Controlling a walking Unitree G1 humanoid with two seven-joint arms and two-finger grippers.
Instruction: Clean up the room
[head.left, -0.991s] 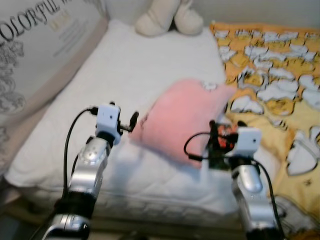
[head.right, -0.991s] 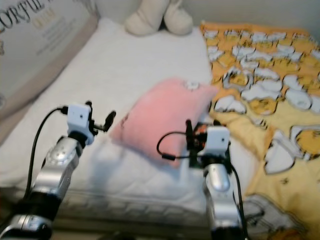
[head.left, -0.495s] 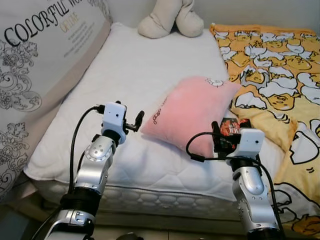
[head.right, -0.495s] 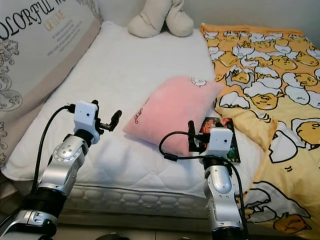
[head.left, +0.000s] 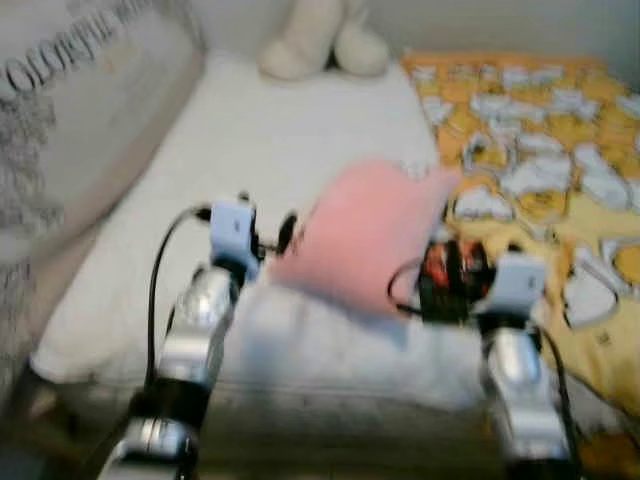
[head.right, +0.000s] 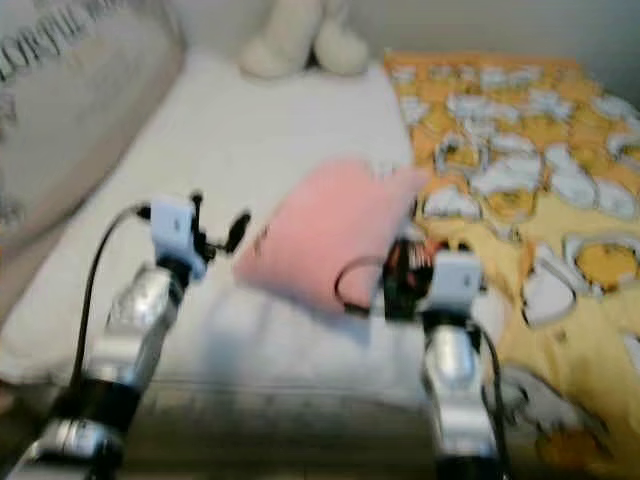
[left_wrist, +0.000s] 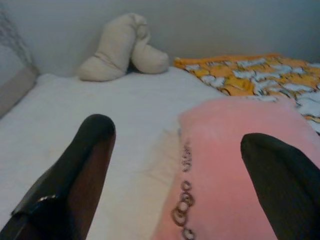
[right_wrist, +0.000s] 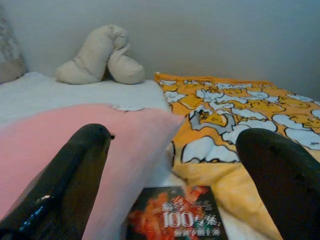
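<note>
Bare white mattress (head.left: 280, 130) lies open ahead of the left gripper (left_wrist: 175, 165), fingers spread. Pink pillow (head.left: 365, 235) sits just ahead, between both grippers. Book (right_wrist: 175, 220) lies under the right gripper (right_wrist: 172, 165), also spread, with yellow blanket (head.left: 540, 150) beside it. Plush toy (head.left: 320, 45) blocks the far end.

Soft, even indoor light, no glare. Both eye views are smeared by motion blur, perhaps from walking. Wrist views are dimmer and sharper, though the near black fingers (left_wrist: 75, 170) look out of focus.
</note>
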